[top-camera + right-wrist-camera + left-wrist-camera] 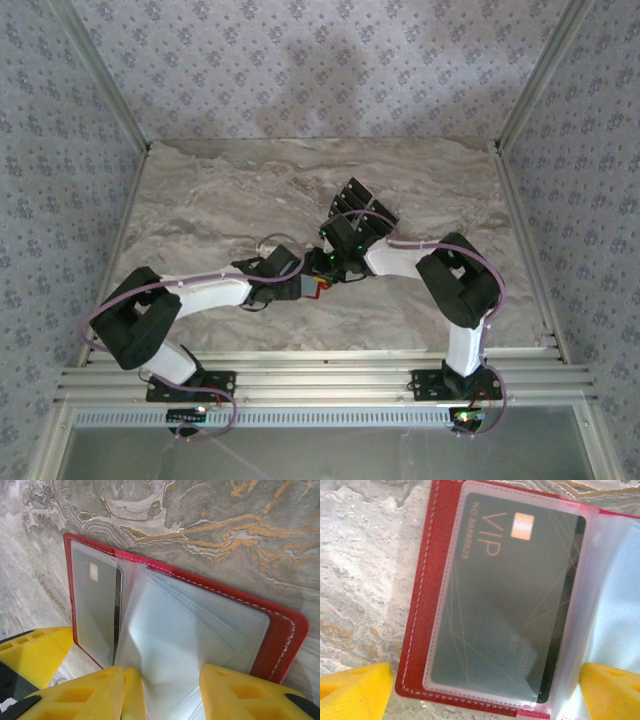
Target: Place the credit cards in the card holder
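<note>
The small red folding card holder (280, 640) lies open on the marbled desk (360, 580), with one black VIP credit card (510, 605) seated in a clear plastic sleeve (591, 555). The left end effector (482, 695) stands spread astride it, probably to steady it. The right end effector (165, 690) straddles the empty sleeves (175, 640), perhaps to part them, but I cannot tell whether it pinches them.

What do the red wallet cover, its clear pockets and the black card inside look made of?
Small red folding wallet cover: leather or imitation, grained, pale stitching along the edge. Frosted clear pockets: soft plastic film, translucent, glossy. Black VIP card: rigid plastic probably, matte, metallic chip.
</note>
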